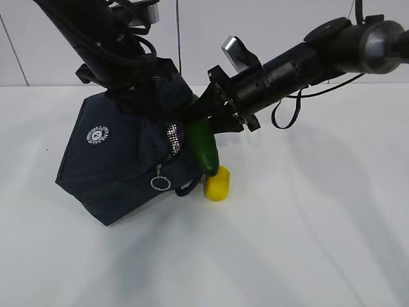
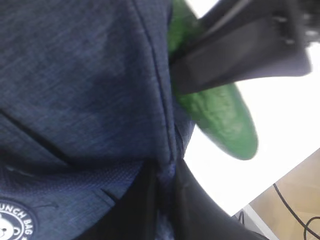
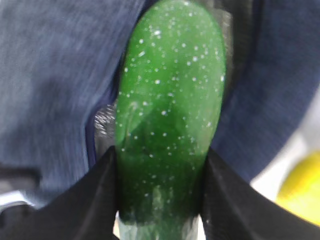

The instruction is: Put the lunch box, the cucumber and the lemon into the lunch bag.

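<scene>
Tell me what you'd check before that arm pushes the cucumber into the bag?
1. Grip on the cucumber: ok. The right gripper has a finger on each side of it.
2. Cucumber aimed at the bag's mouth: ok. Its far end sits at the silver-lined gap in the lunch bag.
3. Mouth wide enough: cannot tell; the gap looks narrow.
4. Bag held steady: cannot tell. The left gripper is pressed against the fabric, but its jaws are hidden.
5. Lemon clear of the path: ok, on the table under the cucumber.
6. Lunch box already inside: cannot tell; not visible.
</scene>
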{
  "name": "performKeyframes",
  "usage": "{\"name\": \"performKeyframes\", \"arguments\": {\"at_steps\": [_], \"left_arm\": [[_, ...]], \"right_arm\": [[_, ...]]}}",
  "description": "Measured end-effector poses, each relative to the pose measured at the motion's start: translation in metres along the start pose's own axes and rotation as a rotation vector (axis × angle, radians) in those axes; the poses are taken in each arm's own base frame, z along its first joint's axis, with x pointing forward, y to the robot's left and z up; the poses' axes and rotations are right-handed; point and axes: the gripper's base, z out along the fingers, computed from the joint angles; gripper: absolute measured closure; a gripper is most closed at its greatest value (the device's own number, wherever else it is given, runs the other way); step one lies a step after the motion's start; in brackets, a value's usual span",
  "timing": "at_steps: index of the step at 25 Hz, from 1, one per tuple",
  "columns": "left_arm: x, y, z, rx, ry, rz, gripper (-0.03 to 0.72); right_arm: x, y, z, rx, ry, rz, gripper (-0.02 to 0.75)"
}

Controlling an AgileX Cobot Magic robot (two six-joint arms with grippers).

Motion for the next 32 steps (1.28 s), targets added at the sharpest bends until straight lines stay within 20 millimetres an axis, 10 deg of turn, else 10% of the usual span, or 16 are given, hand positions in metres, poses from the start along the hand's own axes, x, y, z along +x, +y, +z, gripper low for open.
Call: {"name": "performKeyframes", "arguments": {"at_steps": [23, 32], "left_arm": [[0.003, 0.001, -0.001, -0.01, 0.042, 0.008, 0.669], [0.004, 0.001, -0.001, -0.011, 0.046, 0.008, 0.669]], "right_arm": [[-0.011, -0.03, 0.066, -0.326, -0.276, 0.047, 0.397], [-0.008, -0.03, 0.069, -0.306, -0.254, 0.027, 0.167]]}}
